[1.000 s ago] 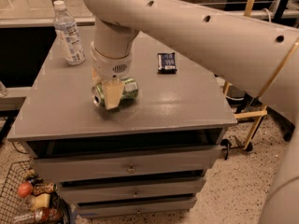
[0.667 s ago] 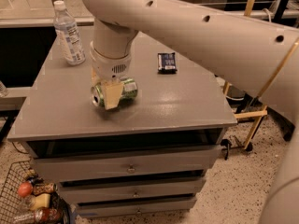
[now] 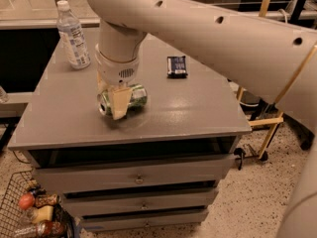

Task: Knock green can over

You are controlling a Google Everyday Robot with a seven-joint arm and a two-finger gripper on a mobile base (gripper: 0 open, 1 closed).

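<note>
The green can lies on its side near the front left of the grey table top, with its silver top facing left. My gripper reaches straight down from the wrist onto the can. One cream finger crosses the front of the can and the other finger stands behind it. Both fingers sit by the can, and the gripper is opening. The middle of the can is hidden behind the front finger.
A clear plastic bottle with a white cap stands upright at the back left corner. A dark flat packet lies at the back right. The table has drawers below. A wire basket with items sits on the floor at lower left.
</note>
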